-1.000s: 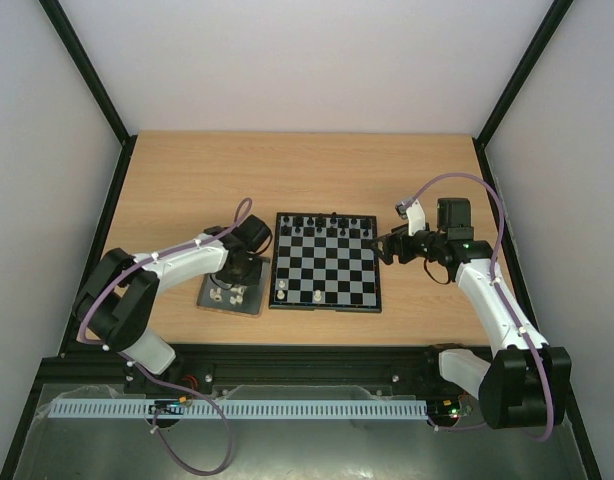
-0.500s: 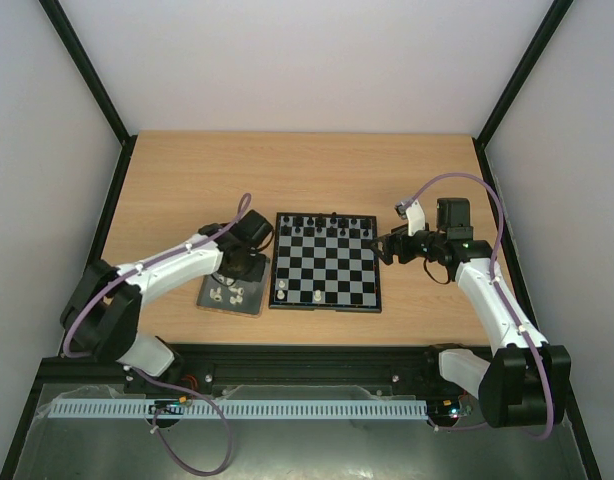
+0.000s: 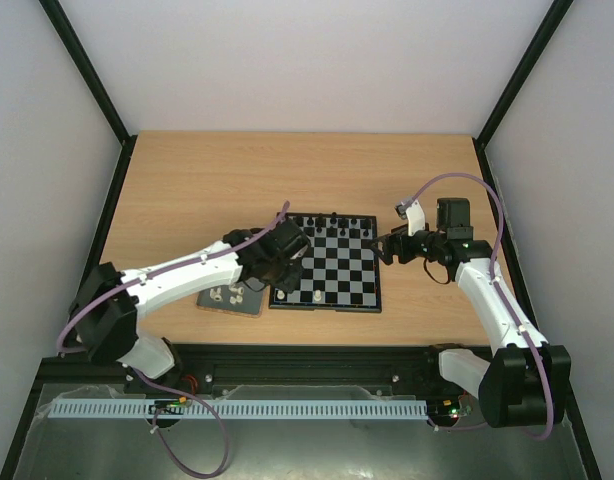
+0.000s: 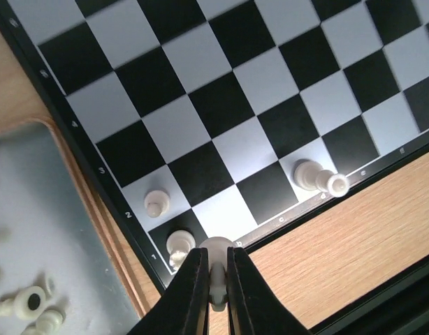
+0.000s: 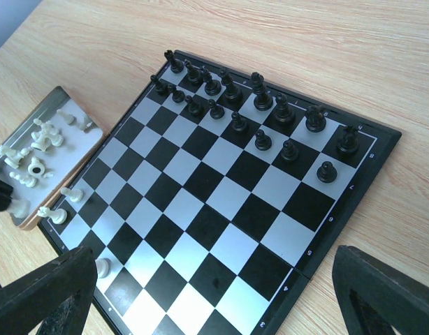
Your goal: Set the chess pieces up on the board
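Our left gripper (image 4: pixel 216 257) is clamped on a small cream plastic chess piece (image 4: pixel 216 246), over the near-left corner of the black-and-grey checkered board (image 4: pixel 228 91). Three more cream pieces (image 4: pixel 156 202) sit on the board's near rows, and others lie in the grey tray (image 4: pixel 33 230) beside it. Our right gripper (image 5: pixel 214 279) hangs just beside the board's right edge, fingers spread wide.

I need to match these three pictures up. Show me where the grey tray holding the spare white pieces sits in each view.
Top external: the tray lies just left of the board's near-left corner.
Left wrist: the tray fills the lower left, beside the board's rim.
Right wrist: the tray lies at the left edge, beside the board.
Shared landmark: the board, whose black rim runs next to the tray in every view.
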Motion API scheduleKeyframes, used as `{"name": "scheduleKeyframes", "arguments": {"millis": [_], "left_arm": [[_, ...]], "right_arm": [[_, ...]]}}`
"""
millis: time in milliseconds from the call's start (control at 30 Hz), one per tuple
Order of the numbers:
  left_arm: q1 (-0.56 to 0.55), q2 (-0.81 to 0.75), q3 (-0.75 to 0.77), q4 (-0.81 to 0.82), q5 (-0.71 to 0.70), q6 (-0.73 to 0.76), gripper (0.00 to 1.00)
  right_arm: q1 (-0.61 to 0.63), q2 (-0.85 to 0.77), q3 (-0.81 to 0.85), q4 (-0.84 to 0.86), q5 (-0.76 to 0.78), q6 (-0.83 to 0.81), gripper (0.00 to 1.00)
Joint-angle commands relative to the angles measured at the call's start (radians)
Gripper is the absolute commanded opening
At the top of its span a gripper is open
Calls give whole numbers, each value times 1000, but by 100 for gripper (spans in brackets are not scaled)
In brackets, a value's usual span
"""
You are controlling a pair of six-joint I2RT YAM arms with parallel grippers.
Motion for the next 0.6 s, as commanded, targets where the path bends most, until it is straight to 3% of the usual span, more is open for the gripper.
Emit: {"name": "scheduleKeyframes", "arguments": {"millis": [0, 567], "left_arm": [[-28, 62, 10, -32, 0, 3, 2], [-86, 185, 1, 13, -49, -21, 3]], "right_arm": [[-1, -3, 12, -32, -3, -15, 93], [-1, -7, 12, -36, -5, -17, 93]]}}
